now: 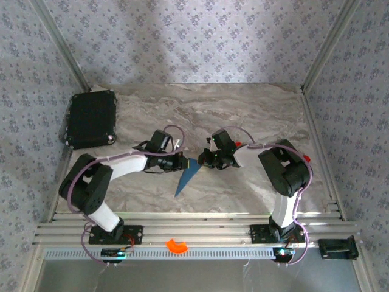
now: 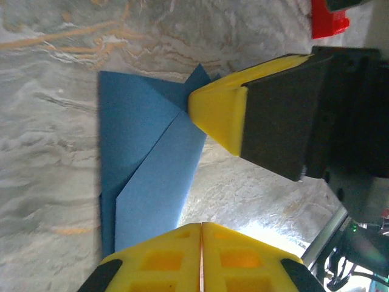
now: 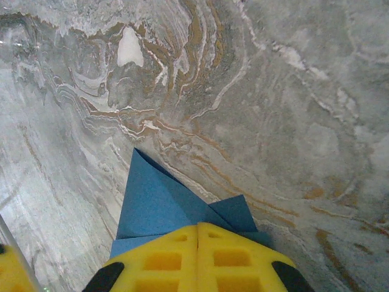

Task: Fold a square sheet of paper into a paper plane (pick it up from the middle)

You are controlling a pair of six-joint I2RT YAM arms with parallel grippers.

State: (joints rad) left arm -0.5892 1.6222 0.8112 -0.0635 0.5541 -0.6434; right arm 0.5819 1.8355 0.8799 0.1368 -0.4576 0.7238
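Observation:
The dark blue sheet of paper (image 1: 186, 177) lies flat on the marble table, folded into a slim pointed shape like a paper plane, its tip toward the near edge. In the left wrist view, overlapping folded flaps of the paper (image 2: 146, 170) show. My left gripper (image 1: 182, 162) is shut, and its tip (image 2: 201, 225) sits at the paper's edge with nothing between the jaws. My right gripper (image 1: 204, 159) is also shut, with its tip (image 3: 197, 227) resting over the wide end of the paper (image 3: 161, 204). One of the right gripper's yellow fingers (image 2: 219, 115) touches the paper from the other side.
A black rectangular case (image 1: 91, 118) lies at the back left of the table. A small red block (image 2: 329, 18) sits beyond the right gripper. An orange curved piece (image 1: 177, 246) rests on the front rail. Metal frame posts and patterned walls bound the table.

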